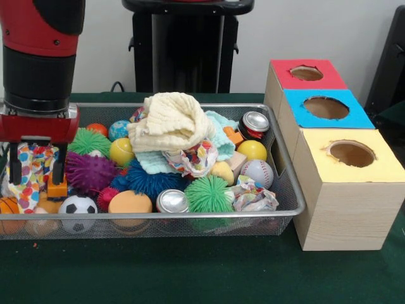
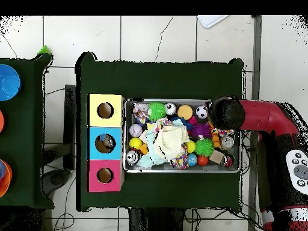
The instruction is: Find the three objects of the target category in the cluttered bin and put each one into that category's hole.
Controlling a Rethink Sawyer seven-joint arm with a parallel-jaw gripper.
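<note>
At the bin's [image 1: 288, 190] left end we have our gripper [image 1: 38, 180] down among the clutter. Its two black fingers [image 1: 59, 166] stand apart, moderately wide, straddling a confetti-print cloth [image 1: 28, 171]; a small orange block [image 1: 57, 188] sits right at the tip of the right-hand finger. We cannot tell whether anything is actually pinched, and nothing looks lifted.

Moving right, the bin is still crowded: a purple spiky ball [image 1: 88, 172], a soccer ball [image 1: 78, 206], an orange ball [image 1: 130, 202], a can [image 1: 172, 201], a green spiky ball [image 1: 209, 193] and a baseball [image 1: 256, 172], with a cream towel [image 1: 169, 121] heaped in the middle and a second can [image 1: 255, 123] at the far right corner.

Right of the bin stand the three boxes: red [image 1: 304, 76] farthest, blue [image 1: 326, 109] in the middle, yellow [image 1: 351, 155] nearest. From above, the blue box's hole [image 2: 104, 143] seems to show something inside; the other two look dark and we cannot say what they hold.

We judge the task early or midway: the target category is not evident from here, so its things may be anywhere in the pile, and most sorting appears still ahead.
</note>
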